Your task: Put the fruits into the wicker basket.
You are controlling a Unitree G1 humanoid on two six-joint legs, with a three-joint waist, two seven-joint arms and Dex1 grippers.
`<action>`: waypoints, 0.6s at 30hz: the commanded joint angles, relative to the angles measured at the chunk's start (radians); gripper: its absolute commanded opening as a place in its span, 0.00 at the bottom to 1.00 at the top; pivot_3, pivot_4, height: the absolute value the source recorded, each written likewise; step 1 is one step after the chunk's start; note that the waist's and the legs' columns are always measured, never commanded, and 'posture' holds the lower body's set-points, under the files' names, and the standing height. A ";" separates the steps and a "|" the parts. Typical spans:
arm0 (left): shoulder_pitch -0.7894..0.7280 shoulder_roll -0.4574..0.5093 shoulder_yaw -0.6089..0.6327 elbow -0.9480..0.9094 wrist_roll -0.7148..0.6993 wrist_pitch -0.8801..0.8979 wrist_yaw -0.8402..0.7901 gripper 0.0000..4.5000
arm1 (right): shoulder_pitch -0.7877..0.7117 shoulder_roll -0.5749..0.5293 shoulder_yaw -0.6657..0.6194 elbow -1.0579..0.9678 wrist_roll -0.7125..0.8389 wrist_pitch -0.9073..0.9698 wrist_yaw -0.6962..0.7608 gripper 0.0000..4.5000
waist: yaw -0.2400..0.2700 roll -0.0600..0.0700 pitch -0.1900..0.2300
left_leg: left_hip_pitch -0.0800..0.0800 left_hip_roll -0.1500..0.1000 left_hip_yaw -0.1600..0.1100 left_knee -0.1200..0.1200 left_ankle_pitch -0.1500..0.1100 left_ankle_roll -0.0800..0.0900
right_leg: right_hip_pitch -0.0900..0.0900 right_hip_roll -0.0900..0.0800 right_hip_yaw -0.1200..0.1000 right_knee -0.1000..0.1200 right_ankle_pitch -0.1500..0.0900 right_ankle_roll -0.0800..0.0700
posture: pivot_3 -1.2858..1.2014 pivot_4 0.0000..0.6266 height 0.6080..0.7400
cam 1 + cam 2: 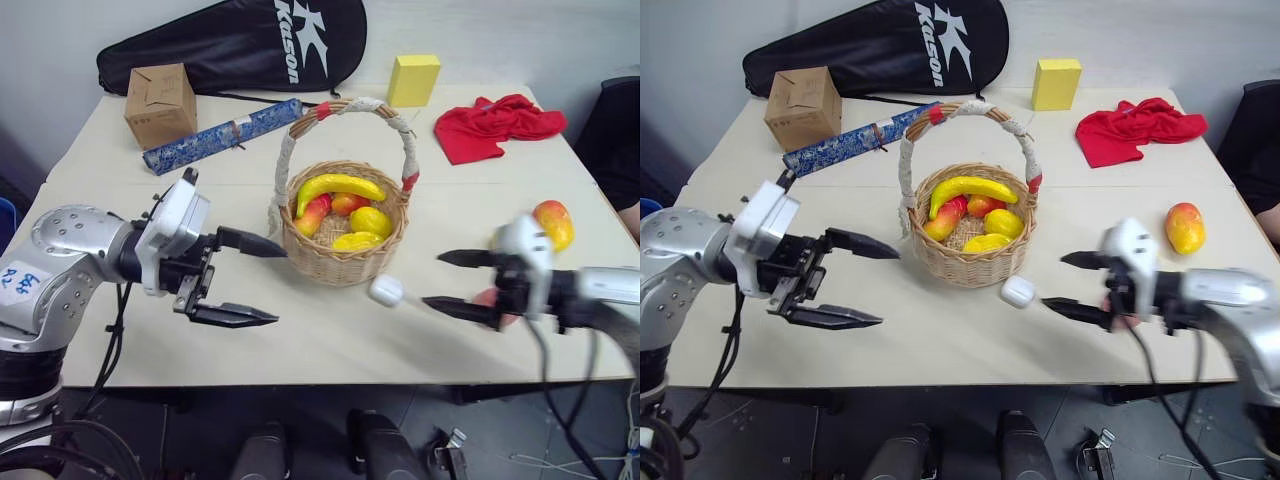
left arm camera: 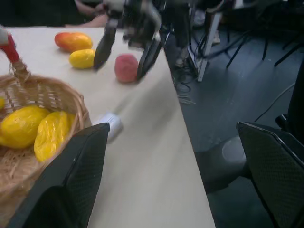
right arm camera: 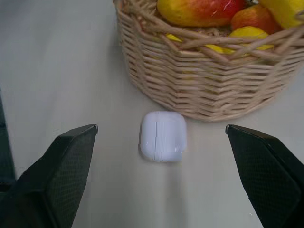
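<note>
on the table [image 1: 330, 350], the basket [image 1: 345, 255] sits mid-scene holding a banana [image 1: 338, 186] and other fruits. left gripper [image 1: 258, 280] gapes wide and empty at its left; right gripper [image 1: 450, 283] gapes wide at its right, near a white case [image 1: 386, 291]. a mango [image 1: 554, 224] lies far right.

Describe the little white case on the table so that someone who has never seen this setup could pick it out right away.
Find the wicker basket in the middle of the pale table. On the bare tabletop just in front of the basket's near side, toward the robot's right, lies the small white case. It is smooth, rounded and plain white with a seam, unlike the coloured toy fruits.
</note>
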 commanded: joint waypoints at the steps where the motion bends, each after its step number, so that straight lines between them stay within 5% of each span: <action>1: -0.034 -0.011 0.006 0.004 -0.025 0.014 0.009 1.00 | -0.056 0.060 0.103 0.039 -0.093 -0.001 -0.065 0.99 | -0.001 0.000 0.000 | -0.001 0.000 0.000 0.002 0.000 0.000 | -0.001 0.000 0.000 0.001 0.000 0.000 | 0.52 0.24 1.00; 12: -0.072 -0.043 -0.012 0.048 0.006 -0.005 0.025 1.00 | -0.133 0.255 0.296 0.226 -0.291 -0.045 -0.165 0.99 | -0.004 0.000 0.000 | -0.005 0.000 0.000 0.010 -0.001 0.003 | -0.004 0.001 0.000 0.008 0.000 0.001 | 0.52 0.24 1.00; 18: -0.092 -0.071 -0.037 0.075 0.031 -0.034 0.015 1.00 | -0.094 0.263 0.267 0.206 -0.283 -0.057 -0.141 0.64 | -0.004 0.000 0.000 | -0.005 0.000 0.000 0.010 -0.001 0.003 | -0.004 0.001 0.000 0.009 0.000 0.001 | 0.52 0.24 1.00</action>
